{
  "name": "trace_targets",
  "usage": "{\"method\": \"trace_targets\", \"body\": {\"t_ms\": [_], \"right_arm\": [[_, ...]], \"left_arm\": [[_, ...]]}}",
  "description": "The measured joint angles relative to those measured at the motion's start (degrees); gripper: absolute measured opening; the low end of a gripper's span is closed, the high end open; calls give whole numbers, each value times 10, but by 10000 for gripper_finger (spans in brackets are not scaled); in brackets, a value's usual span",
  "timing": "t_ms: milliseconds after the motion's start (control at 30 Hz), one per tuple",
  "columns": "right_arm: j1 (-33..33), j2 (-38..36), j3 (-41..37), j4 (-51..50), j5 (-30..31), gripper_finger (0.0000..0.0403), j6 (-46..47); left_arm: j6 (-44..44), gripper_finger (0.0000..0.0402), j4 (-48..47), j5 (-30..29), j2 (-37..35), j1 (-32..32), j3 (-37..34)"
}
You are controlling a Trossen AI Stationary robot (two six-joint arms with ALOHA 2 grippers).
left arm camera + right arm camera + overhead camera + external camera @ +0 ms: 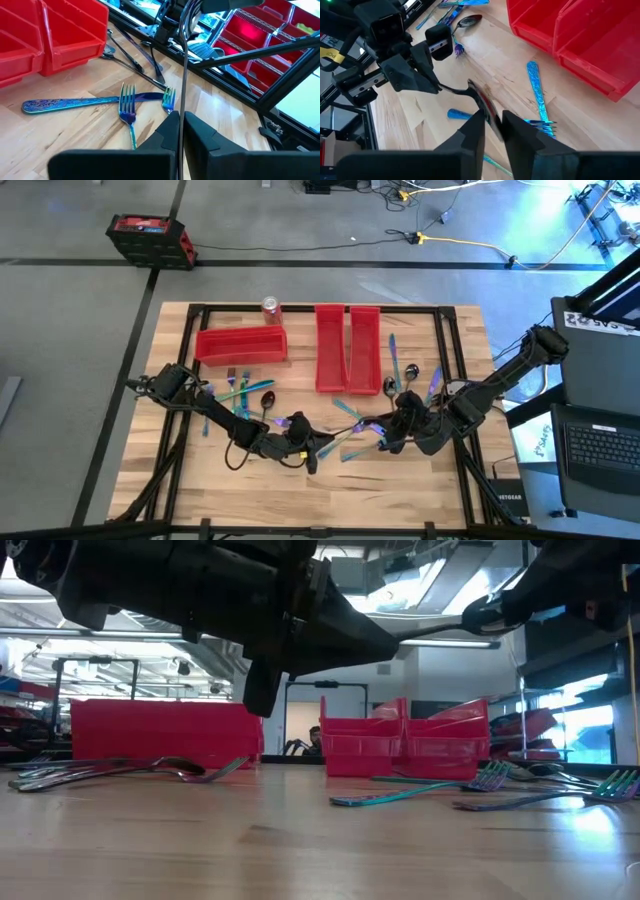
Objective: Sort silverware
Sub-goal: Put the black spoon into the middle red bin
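A dark spoon [481, 102] hangs in the air between my two grippers above the table's near middle. My left gripper [308, 446] is shut on one end and my right gripper [385, 432] on the other. In the low view the spoon's thin handle [435, 630] spans the gap between them. Iridescent forks [127, 107], a knife [90, 102] and more spoons [400, 370] lie flat on the wood around the grippers. A second pile of silverware [240, 392] lies by the left arm. My left gripper pinches the spoon's thin handle [181, 117] between its two fingers, near the handle's free end. The spoon is lifted clear of the table and runs on toward the right gripper. My right gripper has the spoon's bowl end [489, 114] between its two fingers, edge-on. It comes slanting down from the table's right.
Three long red bins stand toward the far edge: one lying crosswise [240, 345] and two side by side [348, 348]. A red soda can [270, 307] stands behind them. Bare wood lies along the near edge [300, 495].
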Motion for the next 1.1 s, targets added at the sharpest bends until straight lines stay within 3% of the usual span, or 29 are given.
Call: {"method": "trace_targets", "body": {"t_ms": [267, 467, 733, 1100], "right_arm": [[0, -35, 0, -14, 16, 155, -14], [0, -76, 0, -15, 58, 196, -33], [0, -120, 0, -14, 104, 200, -57], [0, -136, 0, -8, 109, 200, -60]], "left_arm": [[0, 0, -2, -12, 0, -3, 0], [-4, 0, 17, -14, 0, -7, 0], [-2, 0, 40, -29, 0, -7, 0], [32, 0, 112, -75, -13, 3, 0]]}}
